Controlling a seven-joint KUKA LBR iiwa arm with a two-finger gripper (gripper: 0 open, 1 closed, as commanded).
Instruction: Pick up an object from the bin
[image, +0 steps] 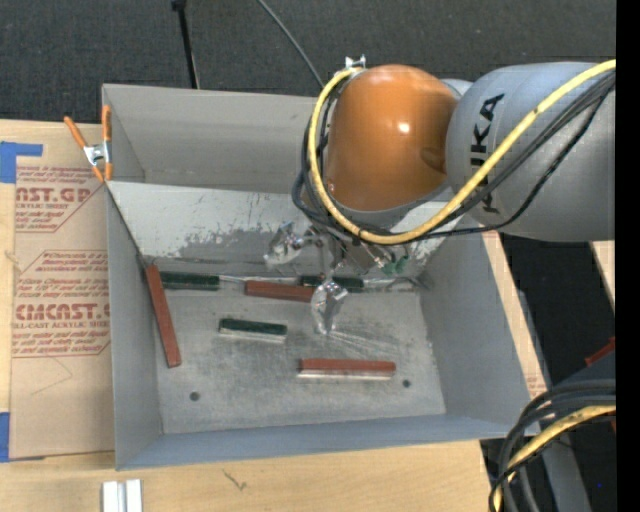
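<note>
My gripper (325, 316) hangs under the orange cover, near the middle of the bin and a little toward the back. Its metal tip is low over the bin floor. Just left of it lies a red-brown flat stick (279, 291), whose right end reaches up to the gripper. A dark green stick (252, 327) lies on the floor to the lower left of the tip. Another red-brown stick (346, 369) lies flat in front of it. I see nothing held.
A long red-brown stick (162, 315) leans along the bin's left wall. A dark green stick (190, 282) lies at the back left. A small green piece (400, 264) shows under the arm at the back right.
</note>
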